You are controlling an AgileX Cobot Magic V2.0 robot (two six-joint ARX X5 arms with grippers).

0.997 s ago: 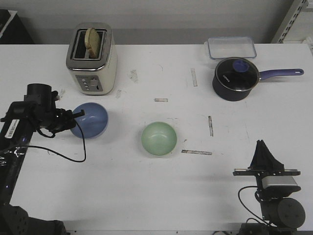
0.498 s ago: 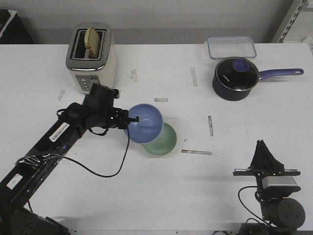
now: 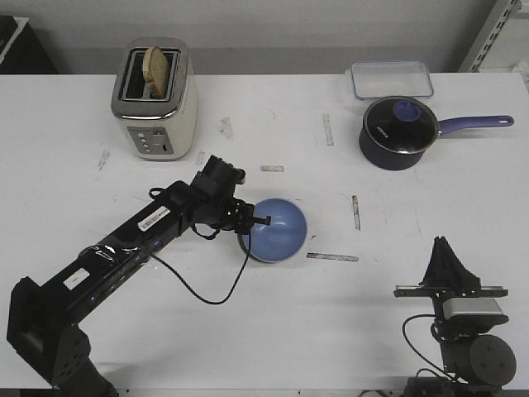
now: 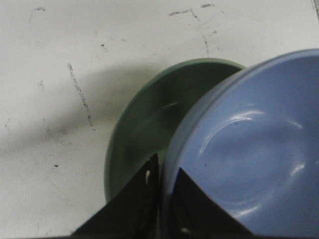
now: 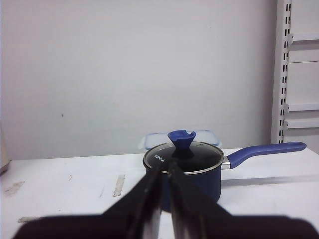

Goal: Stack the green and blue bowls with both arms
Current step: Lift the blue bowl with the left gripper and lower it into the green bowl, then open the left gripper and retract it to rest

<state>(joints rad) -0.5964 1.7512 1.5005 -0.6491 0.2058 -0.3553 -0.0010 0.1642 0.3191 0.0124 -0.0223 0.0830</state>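
Observation:
The blue bowl (image 3: 278,230) hangs in my left gripper (image 3: 258,222), which is shut on its left rim near the table's middle. In the front view it covers the green bowl. The left wrist view shows the blue bowl (image 4: 249,149) overlapping the green bowl (image 4: 144,124), whose near part still shows beneath it; whether they touch I cannot tell. There my left gripper (image 4: 164,168) pinches the blue rim, one finger outside and one inside. My right gripper (image 3: 447,251) stands shut and empty at the front right, its tip pointing level toward the back. In the right wrist view that gripper (image 5: 166,168) faces the saucepan.
A toaster (image 3: 154,99) with a bread slice stands at the back left. A dark blue saucepan (image 3: 399,132) with a glass lid and a long handle sits at the back right, a clear lidded box (image 3: 390,80) behind it. Tape strips mark the table.
My left arm has carried the blue bowl from the left side rightward until it is over the green bowl. The right arm has not moved.

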